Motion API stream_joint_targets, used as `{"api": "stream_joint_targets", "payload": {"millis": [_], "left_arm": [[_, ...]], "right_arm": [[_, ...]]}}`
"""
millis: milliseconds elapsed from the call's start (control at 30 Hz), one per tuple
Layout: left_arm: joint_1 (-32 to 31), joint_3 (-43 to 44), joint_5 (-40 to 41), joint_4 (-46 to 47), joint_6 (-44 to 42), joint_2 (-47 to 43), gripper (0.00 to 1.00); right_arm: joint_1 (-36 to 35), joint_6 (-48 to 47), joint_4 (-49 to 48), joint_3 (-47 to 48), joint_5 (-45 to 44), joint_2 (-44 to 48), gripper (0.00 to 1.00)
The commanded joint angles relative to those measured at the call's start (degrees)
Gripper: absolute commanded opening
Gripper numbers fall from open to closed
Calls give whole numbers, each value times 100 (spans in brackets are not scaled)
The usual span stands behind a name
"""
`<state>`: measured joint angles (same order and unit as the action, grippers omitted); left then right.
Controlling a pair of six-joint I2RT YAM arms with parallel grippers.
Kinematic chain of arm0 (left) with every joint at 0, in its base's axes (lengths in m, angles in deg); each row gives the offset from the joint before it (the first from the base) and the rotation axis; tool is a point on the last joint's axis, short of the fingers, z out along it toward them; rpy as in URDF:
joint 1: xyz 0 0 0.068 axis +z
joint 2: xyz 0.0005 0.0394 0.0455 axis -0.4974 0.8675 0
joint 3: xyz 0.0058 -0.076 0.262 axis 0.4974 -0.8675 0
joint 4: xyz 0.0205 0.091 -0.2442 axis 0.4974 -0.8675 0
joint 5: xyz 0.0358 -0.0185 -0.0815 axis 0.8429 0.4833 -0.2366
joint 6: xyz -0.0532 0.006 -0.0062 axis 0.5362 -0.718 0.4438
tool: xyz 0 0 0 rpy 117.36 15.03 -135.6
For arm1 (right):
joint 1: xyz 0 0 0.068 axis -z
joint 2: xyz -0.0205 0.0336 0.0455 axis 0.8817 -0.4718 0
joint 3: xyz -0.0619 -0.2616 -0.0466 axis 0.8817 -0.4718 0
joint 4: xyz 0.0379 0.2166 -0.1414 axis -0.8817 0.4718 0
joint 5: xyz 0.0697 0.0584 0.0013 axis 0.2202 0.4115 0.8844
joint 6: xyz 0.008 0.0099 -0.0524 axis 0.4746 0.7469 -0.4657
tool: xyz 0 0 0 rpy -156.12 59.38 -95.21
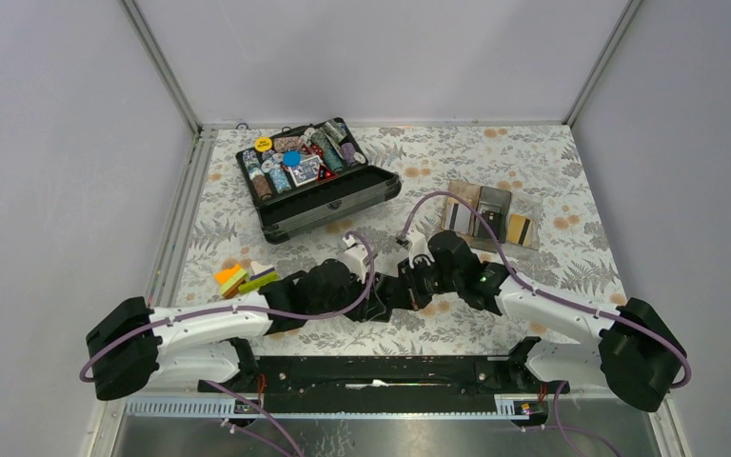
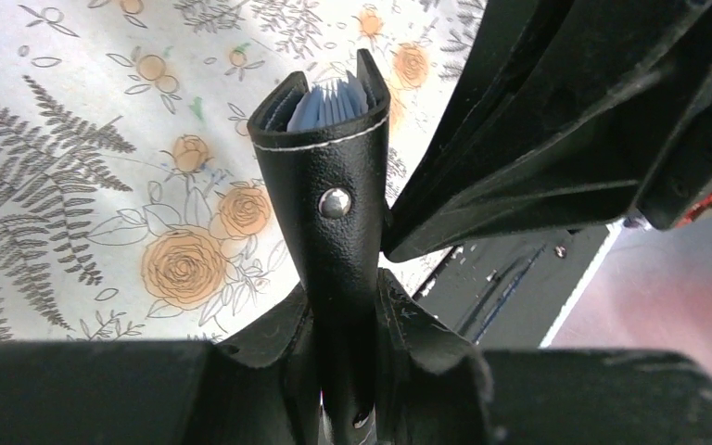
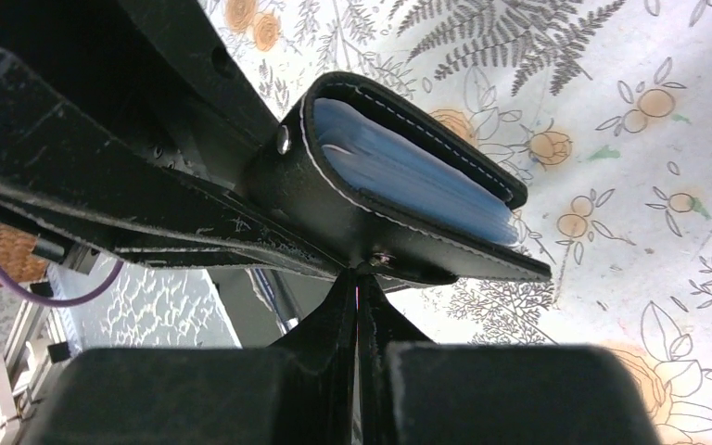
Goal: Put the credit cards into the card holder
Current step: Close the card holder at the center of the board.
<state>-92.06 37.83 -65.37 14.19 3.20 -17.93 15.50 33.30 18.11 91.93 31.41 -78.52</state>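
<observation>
Top view: on the floral table [image 1: 533, 162] the left gripper [image 1: 378, 303] and the right gripper [image 1: 411, 286] meet just in front of the open black chip case [image 1: 319, 181]. The card holder [image 2: 329, 185] cannot be made out among their dark parts here. Three credit cards [image 1: 520, 228], one dark, one white and one tan with a dark stripe, lie in the clear tray [image 1: 528, 205] at the right. A few small coloured items [image 1: 245, 277] sit bunched together at the left. Left wrist view: the left fingers [image 2: 278, 334] clamp the holder from both sides below its snap stud [image 2: 335, 202]. The holder stands off the cloth with its blue-grey pockets [image 2: 334, 104] fanned at the far end. Right wrist view: the right jaws are pressed together, their tips touching the holder's lower edge. Whether they pinch that edge cannot be told.
</observation>
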Motion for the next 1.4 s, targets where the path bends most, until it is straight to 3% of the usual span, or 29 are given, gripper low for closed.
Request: {"api": "stream_joint_targets", "payload": {"millis": [0, 467, 900, 967, 1167, 1300, 1367], "left_arm": [[-403, 120, -2528, 1857, 52, -544, 0], [-630, 415, -3327, 1429, -244, -656, 0], [-639, 279, -3196, 1656, -129, -828, 0], [-640, 281, -3072, 1637, -113, -809, 0], [-171, 148, -1141, 947, 190, -885, 0], [375, -174, -984, 1380, 818, -538, 0], [434, -155, -811, 1419, 927, -274, 0]], "right_arm": [[-14, -476, -1472, 179, -319, 285, 0], [-15, -694, -1746, 97, -674, 152, 0], [-16, -1254, -1661, -139, -1425, 387, 0], [-15, -1216, -1613, -81, -1331, 426, 0], [-15, -768, -1121, 95, -1194, 642, 1], [-15, -571, -657, 83, -1714, 1016, 46], [-15, -443, -443, 25, -2095, 1196, 63]]}}
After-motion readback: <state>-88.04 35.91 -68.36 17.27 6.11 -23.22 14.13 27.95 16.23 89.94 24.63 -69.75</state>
